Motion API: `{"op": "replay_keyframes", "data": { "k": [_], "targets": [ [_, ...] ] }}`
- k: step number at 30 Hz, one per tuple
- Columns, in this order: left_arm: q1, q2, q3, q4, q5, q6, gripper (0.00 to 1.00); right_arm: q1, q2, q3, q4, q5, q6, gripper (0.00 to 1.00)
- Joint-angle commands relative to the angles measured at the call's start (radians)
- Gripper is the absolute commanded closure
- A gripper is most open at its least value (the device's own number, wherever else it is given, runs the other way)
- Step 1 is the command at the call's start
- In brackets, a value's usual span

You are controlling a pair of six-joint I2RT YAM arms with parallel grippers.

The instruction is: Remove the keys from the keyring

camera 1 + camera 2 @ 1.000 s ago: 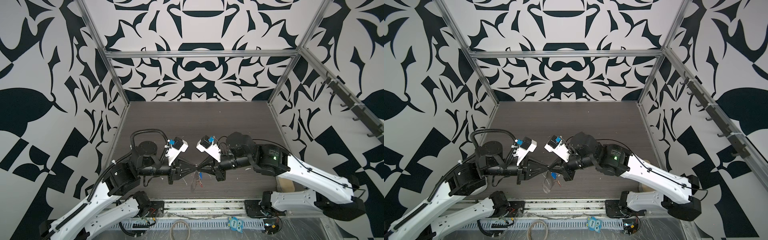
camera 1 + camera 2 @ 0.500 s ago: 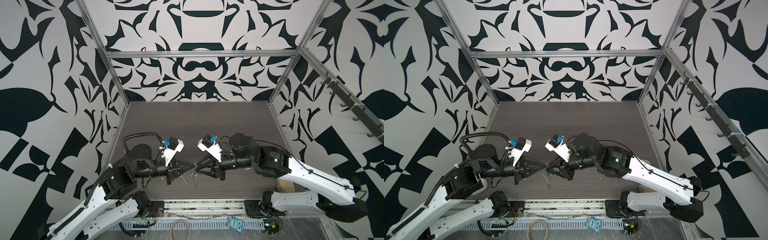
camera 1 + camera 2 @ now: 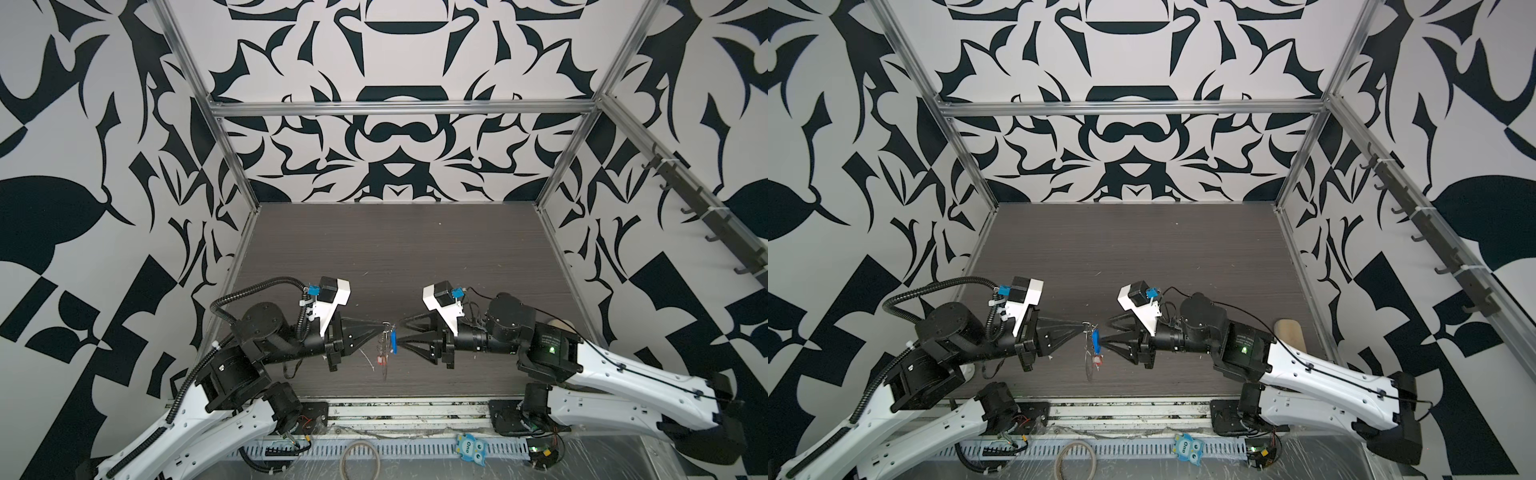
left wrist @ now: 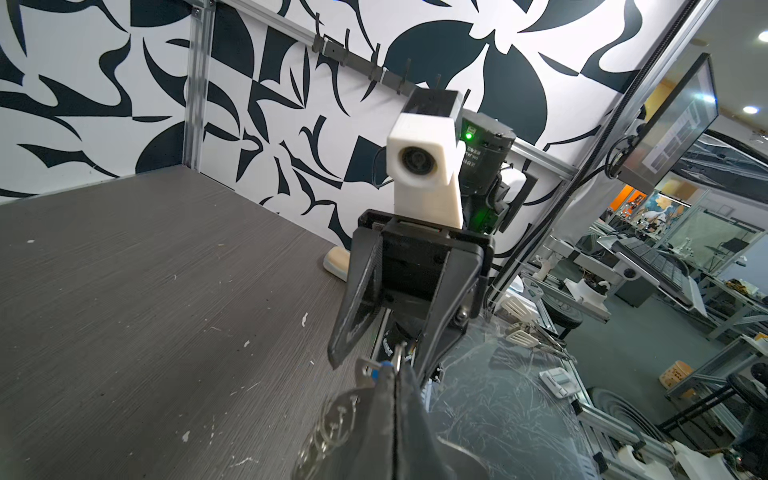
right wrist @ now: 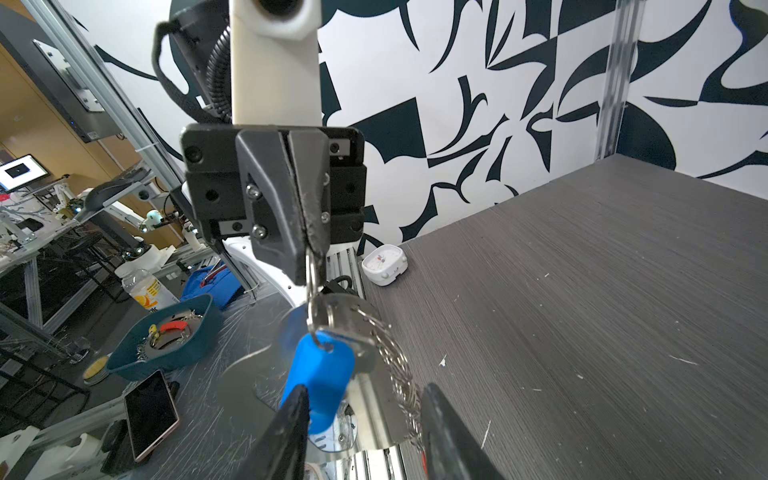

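The left gripper (image 5: pixel 306 243) has its black, wedge-shaped fingers pressed together, pinching one thin silver split ring (image 5: pixel 311 268) at the very tip. The keyring (image 5: pixel 374 399) hangs straight below that tip, clear of the desk (image 5: pixel 602 291). It is a flat, grey, see-through plate with a row of small wire rings bunched like chain along one edge. The blue-tagged key (image 5: pixel 322 374), its tag oblong and of smooth matte plastic, dangles against the plate just below the pinched ring.

The right gripper (image 3: pixel 401 333) faces the left one tip to tip, its fingers spread and gripping nothing. In its wrist view the blue tag and the plate sit between its two fingertips. One fingertip overlaps the tag's lower end, but whether it touches cannot be told.

Both top views add the red-tagged key (image 3: pixel 1097 360), which hangs lower, under the blue tag and below the gap between the two gripper tips. There the plate shows only edge-on, as a thin sliver.

The left wrist view shows the plate as a blurred, glassy disc beside that gripper's own closed fingers, with the right gripper's parted fingers just beyond.

The desk is dark grey with a fine wood grain and scattered white flecks.
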Motion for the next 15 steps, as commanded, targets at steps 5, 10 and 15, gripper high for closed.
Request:
{"op": "replay_keyframes", "data": {
  "k": [5, 10, 15],
  "targets": [
    [0.001, -0.009, -0.014, 0.083, 0.017, -0.03, 1.0, 0.004, 0.011, 0.007, 0.206, -0.026, 0.017, 0.52],
    [0.002, -0.013, -0.02, 0.089, 0.019, -0.033, 1.0, 0.004, 0.012, 0.013, 0.216, -0.03, 0.013, 0.56],
    [0.001, -0.015, -0.025, 0.089, 0.012, -0.033, 1.0, 0.005, 0.008, 0.023, 0.209, -0.041, 0.009, 0.69]
  ]
}}
